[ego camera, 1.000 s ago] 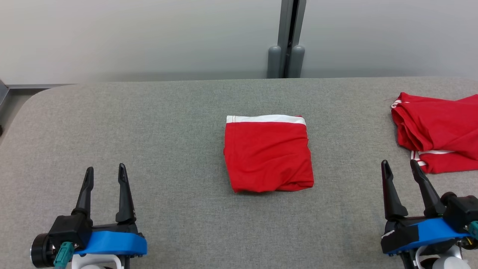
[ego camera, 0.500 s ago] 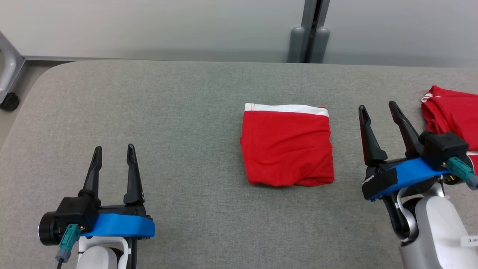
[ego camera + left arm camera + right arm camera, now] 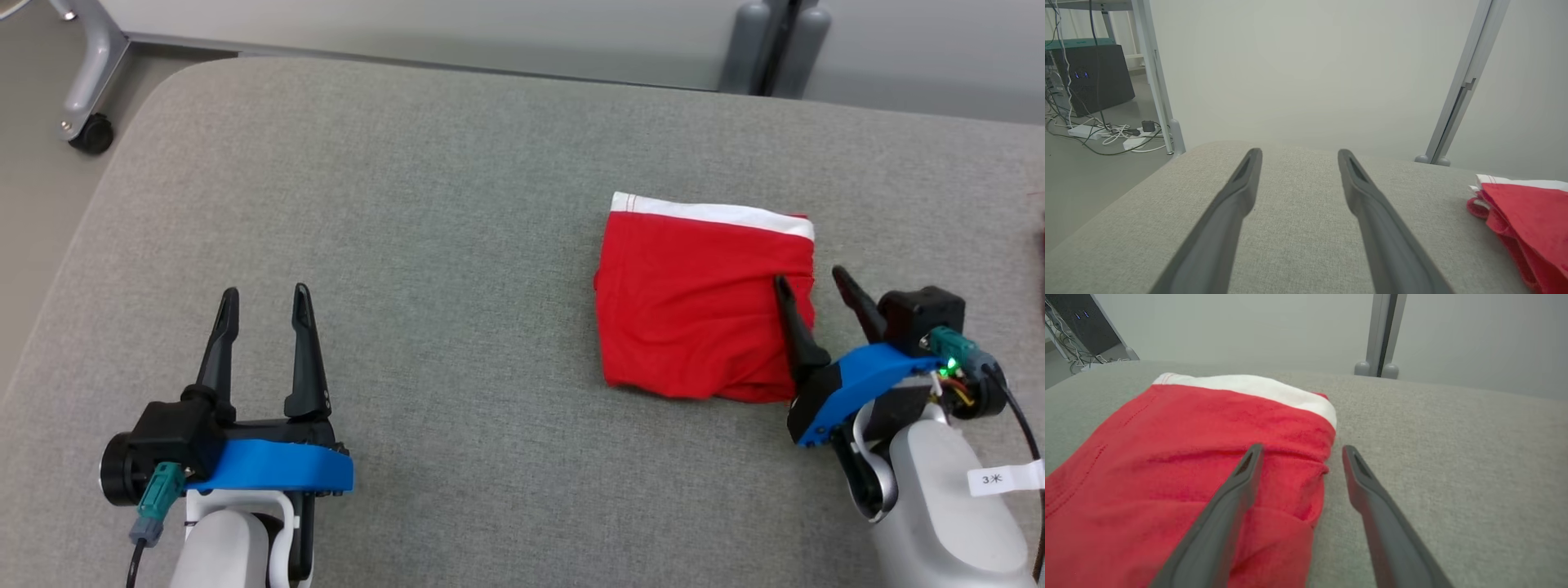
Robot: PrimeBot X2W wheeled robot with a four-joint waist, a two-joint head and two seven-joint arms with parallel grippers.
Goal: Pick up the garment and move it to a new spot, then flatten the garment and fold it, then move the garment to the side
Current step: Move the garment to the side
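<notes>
On grey table (image 3: 408, 204): 1 folded red garment (image 3: 694, 310); left gripper (image 3: 266, 288) spread, empty; right gripper (image 3: 808, 273) spread, astride garment edge.

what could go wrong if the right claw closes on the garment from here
1. The right claw stands open across the right edge of the garment, one finger over cloth, one over bare table: closing may catch only the top layers, and the fold could open on lifting.
2. The left claw is open and well off to the side, so a one-sided pull may drag or unfold it.
</notes>
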